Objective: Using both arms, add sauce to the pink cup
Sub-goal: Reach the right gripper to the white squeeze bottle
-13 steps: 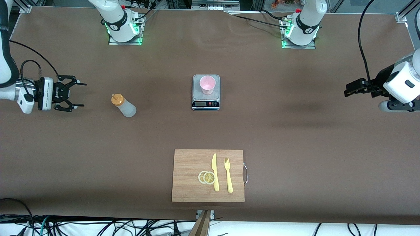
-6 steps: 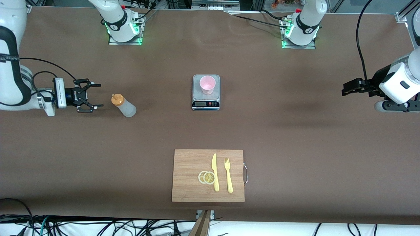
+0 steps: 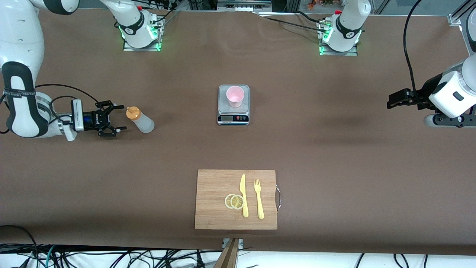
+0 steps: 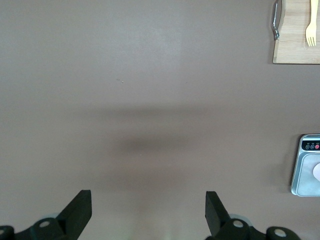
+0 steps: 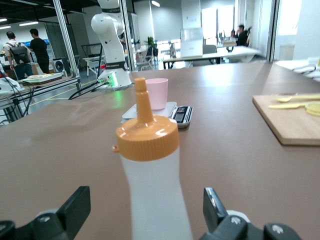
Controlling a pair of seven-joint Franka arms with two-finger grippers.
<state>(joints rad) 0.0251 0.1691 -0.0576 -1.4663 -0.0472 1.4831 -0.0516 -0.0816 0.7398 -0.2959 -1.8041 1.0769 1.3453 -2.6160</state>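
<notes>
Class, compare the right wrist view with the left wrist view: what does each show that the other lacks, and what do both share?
Only the right wrist view shows the sauce bottle, upright between the open right pincer fingers, and the whole pink cup. Only the left wrist view shows the board's metal handle and the open left pincer over bare table. Both show the scale, the cutting board and the fork.
</notes>
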